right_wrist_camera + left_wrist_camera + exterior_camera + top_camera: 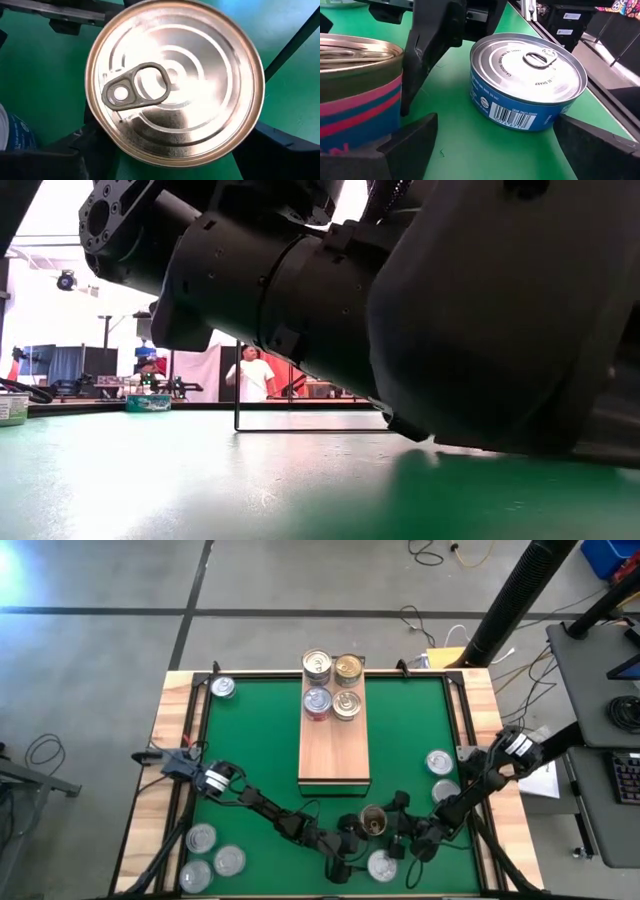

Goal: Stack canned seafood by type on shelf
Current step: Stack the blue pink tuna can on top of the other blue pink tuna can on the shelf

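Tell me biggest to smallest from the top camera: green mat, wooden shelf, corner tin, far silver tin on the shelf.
1. Green mat.
2. Wooden shelf.
3. Corner tin and far silver tin: they look alike, so no ranking.

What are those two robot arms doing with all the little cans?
They are sorting cans onto the shelf. Four cans already sit at its far end, silver tops on one side and gold tops on the other. Both arms reach to the near edge of the table. The right gripper has its fingers around a gold-topped can. The left gripper is right beside it, open, next to a blue can. More cans wait around the table's edges.
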{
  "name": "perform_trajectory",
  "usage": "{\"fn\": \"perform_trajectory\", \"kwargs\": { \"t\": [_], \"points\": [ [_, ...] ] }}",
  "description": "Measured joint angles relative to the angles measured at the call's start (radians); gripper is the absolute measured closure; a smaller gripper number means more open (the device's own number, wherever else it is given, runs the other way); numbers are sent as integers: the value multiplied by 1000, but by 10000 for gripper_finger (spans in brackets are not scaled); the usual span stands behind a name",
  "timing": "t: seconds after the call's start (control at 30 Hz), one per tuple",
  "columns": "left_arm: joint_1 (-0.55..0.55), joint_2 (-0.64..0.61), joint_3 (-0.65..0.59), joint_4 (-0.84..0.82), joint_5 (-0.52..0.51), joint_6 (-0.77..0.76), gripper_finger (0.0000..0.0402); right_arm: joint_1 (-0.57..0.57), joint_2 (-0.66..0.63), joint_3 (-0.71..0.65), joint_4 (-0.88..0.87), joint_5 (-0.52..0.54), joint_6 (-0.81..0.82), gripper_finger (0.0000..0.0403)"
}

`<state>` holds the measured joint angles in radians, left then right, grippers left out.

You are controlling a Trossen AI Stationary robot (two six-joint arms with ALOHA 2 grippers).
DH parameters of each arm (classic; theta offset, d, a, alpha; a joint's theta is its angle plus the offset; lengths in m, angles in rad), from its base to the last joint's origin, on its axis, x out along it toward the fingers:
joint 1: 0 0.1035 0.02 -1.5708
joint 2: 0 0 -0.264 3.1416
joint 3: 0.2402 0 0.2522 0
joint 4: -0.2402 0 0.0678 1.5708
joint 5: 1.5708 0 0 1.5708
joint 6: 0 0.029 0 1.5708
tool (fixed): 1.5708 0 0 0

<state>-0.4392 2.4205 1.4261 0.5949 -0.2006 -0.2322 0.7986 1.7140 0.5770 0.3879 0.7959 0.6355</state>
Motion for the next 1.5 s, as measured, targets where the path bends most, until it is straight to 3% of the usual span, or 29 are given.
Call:
{"fn": "perform_trajectory", "kwargs": {
  "t": [0.3,0.47,0.67,0.87,1.0,1.17,1.3,1.5],
  "points": [
    [-64,-95,-1,-236,-48,-118,24,30,-122,9,-168,-98,64,112],
    [-110,-148,-2,-359,-108,-128,24,60,-203,8,-198,-216,63,151],
    [-118,-155,-3,-473,-216,-201,24,79,-221,6,-218,-211,74,172],
    [-94,-152,-3,-403,-278,-193,24,62,-162,5,-216,-194,53,127],
    [-63,-118,-5,-245,-134,-165,24,48,-97,4,-158,-211,34,80],
    [-49,-89,-4,-186,-101,-164,24,46,-13,2,57,-202,-82,28],
    [-27,-73,-4,-159,-60,-173,24,39,20,3,171,-177,-135,12],
    [18,-57,-4,-99,0,-161,24,-1,35,5,178,-186,-144,3]
  ]
}}
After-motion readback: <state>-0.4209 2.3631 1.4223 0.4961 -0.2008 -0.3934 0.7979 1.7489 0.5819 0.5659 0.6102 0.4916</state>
